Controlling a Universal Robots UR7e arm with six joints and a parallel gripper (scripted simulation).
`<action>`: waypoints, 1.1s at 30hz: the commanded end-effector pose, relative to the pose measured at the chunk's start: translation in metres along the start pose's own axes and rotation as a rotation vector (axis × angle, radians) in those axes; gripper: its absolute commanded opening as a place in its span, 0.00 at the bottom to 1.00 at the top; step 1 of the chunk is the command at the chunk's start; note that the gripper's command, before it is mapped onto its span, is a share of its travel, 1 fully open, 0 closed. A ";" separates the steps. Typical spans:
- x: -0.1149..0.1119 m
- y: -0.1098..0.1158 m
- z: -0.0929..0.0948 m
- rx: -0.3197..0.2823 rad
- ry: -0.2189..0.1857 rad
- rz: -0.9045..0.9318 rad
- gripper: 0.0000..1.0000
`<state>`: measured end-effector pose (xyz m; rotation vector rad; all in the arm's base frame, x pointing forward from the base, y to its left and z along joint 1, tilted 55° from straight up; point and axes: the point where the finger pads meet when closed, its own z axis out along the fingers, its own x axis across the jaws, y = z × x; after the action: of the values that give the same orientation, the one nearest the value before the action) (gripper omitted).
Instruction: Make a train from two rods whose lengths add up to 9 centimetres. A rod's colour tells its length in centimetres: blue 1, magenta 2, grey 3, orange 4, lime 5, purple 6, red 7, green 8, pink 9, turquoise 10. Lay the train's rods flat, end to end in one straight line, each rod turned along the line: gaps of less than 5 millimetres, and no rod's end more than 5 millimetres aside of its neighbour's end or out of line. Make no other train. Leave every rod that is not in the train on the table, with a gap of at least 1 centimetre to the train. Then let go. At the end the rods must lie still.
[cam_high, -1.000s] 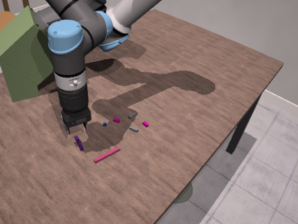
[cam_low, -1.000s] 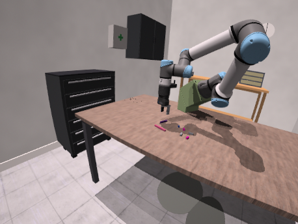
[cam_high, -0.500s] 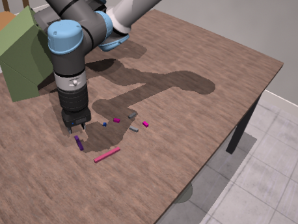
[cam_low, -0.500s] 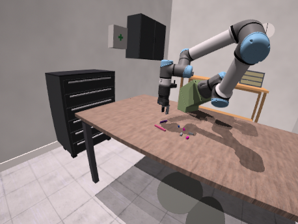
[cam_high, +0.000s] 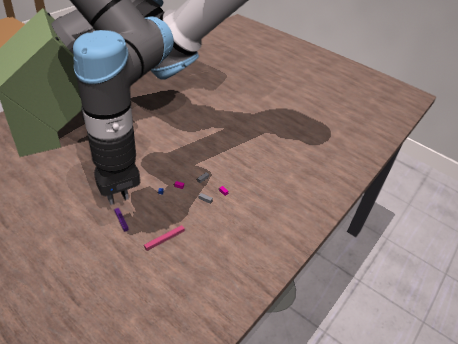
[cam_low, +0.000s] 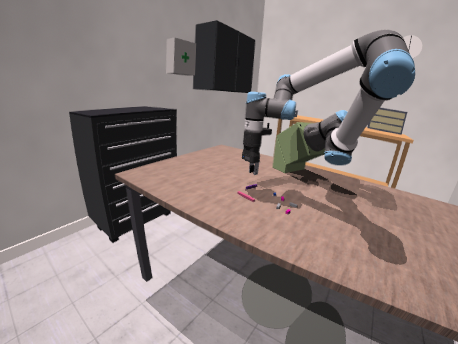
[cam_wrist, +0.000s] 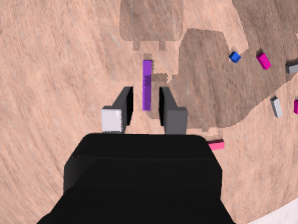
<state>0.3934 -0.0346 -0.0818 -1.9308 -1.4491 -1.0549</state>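
Observation:
The purple rod (cam_high: 121, 220) (cam_low: 251, 186) (cam_wrist: 147, 85) lies flat on the table. My gripper (cam_high: 118, 199) (cam_low: 254, 172) (cam_wrist: 146, 98) is above the table near it, partly open and empty. In the wrist view the rod lies lengthwise between the finger lines. One grey rod (cam_high: 203, 177) (cam_low: 294, 205) (cam_wrist: 292, 66) and another grey rod (cam_high: 205, 198) (cam_low: 278, 206) (cam_wrist: 276, 107) lie apart. One magenta rod (cam_high: 179, 184) (cam_low: 282, 198) (cam_wrist: 264, 61) lies near the blue rod (cam_high: 160, 191) (cam_low: 274, 194) (cam_wrist: 235, 57); another magenta rod (cam_high: 223, 190) (cam_low: 288, 211) (cam_wrist: 296, 106) lies farther out.
The pink rod (cam_high: 164, 238) (cam_low: 246, 196) (cam_wrist: 216, 145) lies between the purple rod and the table's front edge; the gripper body partly hides it in the wrist view. A green block-shaped stand (cam_high: 35, 100) (cam_low: 290, 150) is by the arm's base. The arm's shadow covers several small rods.

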 end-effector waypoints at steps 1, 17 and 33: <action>0.000 0.000 0.000 -0.001 -0.001 0.000 0.54; 0.000 0.000 0.000 -0.001 -0.001 0.000 0.54; 0.000 0.000 0.008 -0.001 -0.001 0.000 0.54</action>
<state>0.3952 -0.0297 -0.0855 -1.9306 -1.4490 -1.0548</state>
